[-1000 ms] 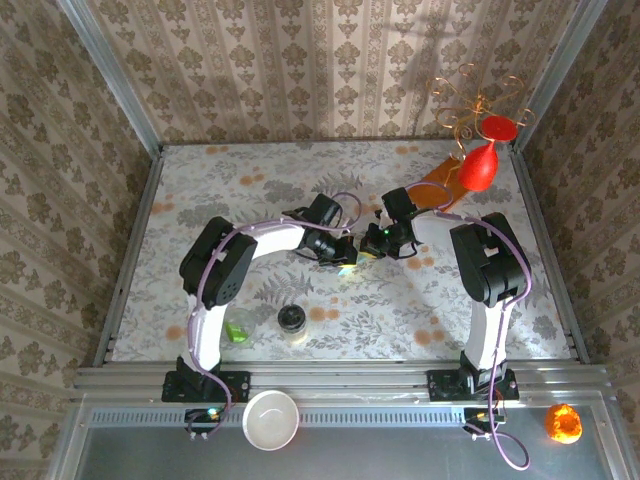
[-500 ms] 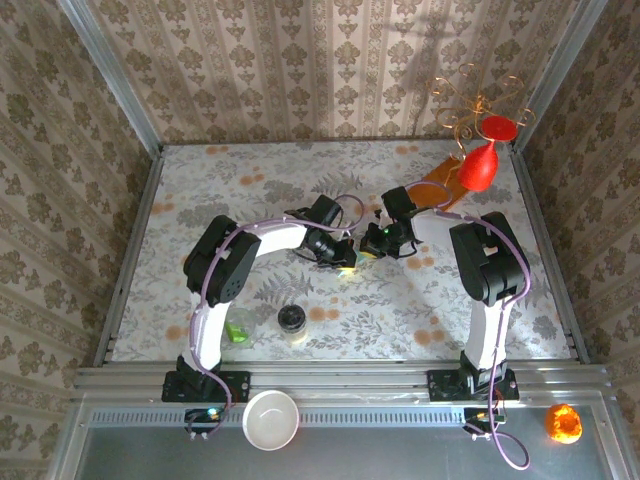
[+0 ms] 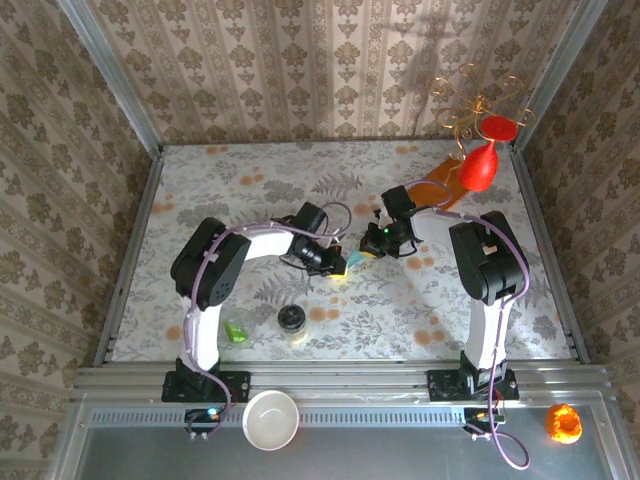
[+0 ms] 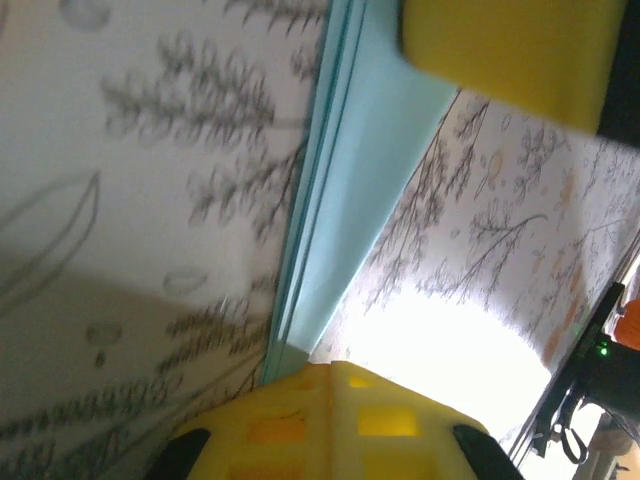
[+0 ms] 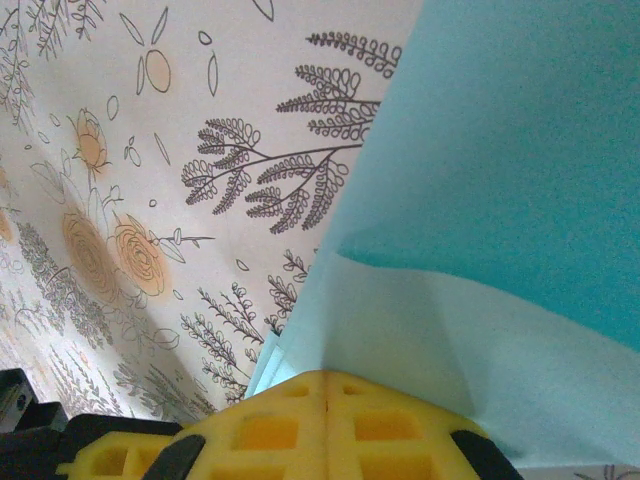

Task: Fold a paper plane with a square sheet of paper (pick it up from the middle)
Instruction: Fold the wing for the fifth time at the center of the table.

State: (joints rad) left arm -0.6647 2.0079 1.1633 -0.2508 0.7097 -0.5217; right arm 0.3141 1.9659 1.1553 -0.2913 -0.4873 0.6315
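- The small jar (image 3: 292, 322) and a green object (image 3: 238, 330) sit on the near part of the table (image 3: 200, 180), between the arm bases and the work. If the left arm's elbow swings back during a fold, it could tip the jar.
- The left gripper (image 4: 328, 378) has its yellow fingers pressed together on one end of the blue paper (image 4: 350, 190). In its wrist view the paper runs away as a narrow, layered strip low over the table. The pinch takes only a small part of the edge, so a pull along the strip would likely slide the layers out of line or tear the thin sheet.
- The paper is held mid-table between the two grippers, which stand close together. If the arms move apart unevenly, the paper goes taut and may rip. If they crowd in, it buckles and takes a stray crease.
- The right gripper (image 5: 328, 385) is also closed, pinching a folded corner of the paper, with a flap rising above it. A yellow pad, apparently its own, shows at the strip's far end in the left wrist view, so a misjudged move could knock the fingers together and loosen a grip.
- At the far right lies the orange-brown sheet (image 3: 432, 186), beside the red ornament (image 3: 480, 165). The right arm reaches near it and could drag it along.
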